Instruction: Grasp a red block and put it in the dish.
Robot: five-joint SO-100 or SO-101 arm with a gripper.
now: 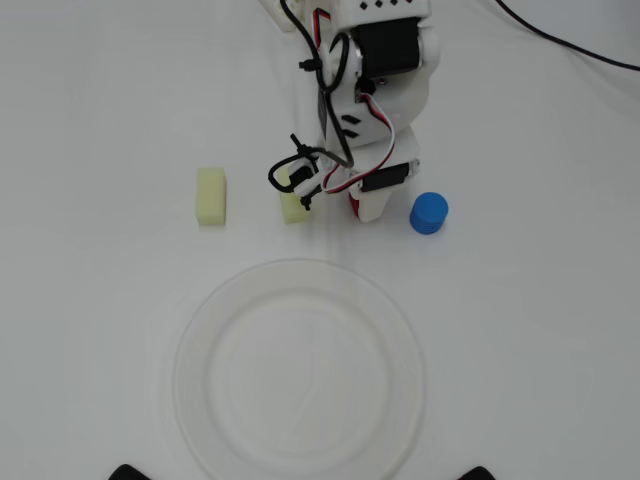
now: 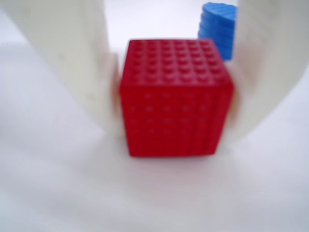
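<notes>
White ribbed disposable plate, the dish (image 1: 300, 370), lies empty, near the arm. Two-finger white gripper (image 2: 174, 130) brackets the small red studded plastic cube, the red block (image 2: 175, 99), both flat sides apparently touched. Likely light, rigid, grippy; side hold suits.

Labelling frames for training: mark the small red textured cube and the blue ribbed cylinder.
Small red textured cube (image 2: 174, 104), wrist view, front face.
Blue ribbed cylinder (image 1: 429, 211), overhead view, top face.
</notes>
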